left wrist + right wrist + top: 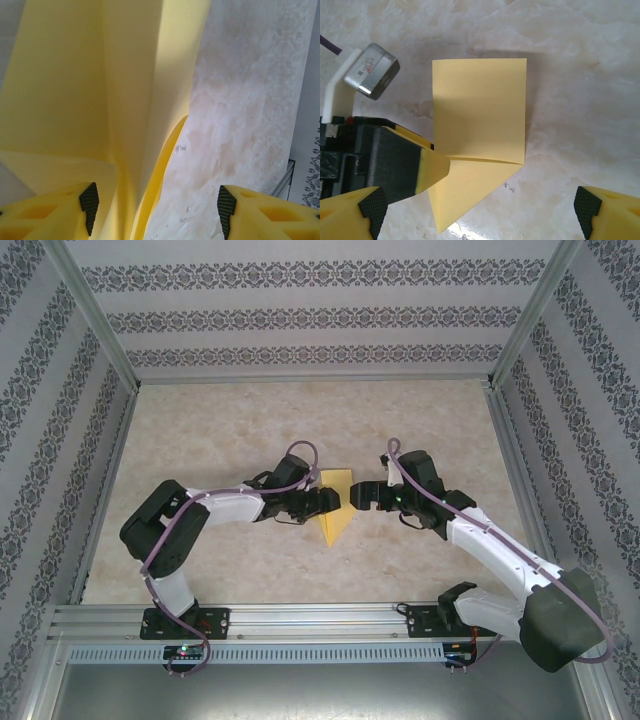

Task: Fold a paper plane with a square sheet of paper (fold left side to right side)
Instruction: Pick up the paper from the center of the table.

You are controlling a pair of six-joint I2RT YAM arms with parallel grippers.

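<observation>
The yellow square sheet of paper (335, 522) lies folded on the marbled floor as a narrow rectangle with a pointed end toward the arms, a rough paper plane shape (480, 110). My left gripper (327, 502) is at its left edge. In the left wrist view this gripper (156, 212) has its jaws apart, and a lifted curl of the paper (165, 165) stands between them, clear of both pads (89, 205). In the right wrist view one left finger (430, 170) rests against the paper's left edge. My right gripper (360, 495) hovers just right of the paper, wide open (480, 215).
The beige marbled floor (220, 430) stretches behind and to both sides of the paper. Metal frame posts and patterned walls (300, 320) enclose it, and an aluminium rail (320, 625) runs along the front. The left wrist's grey camera block (372, 70) sits close to the paper.
</observation>
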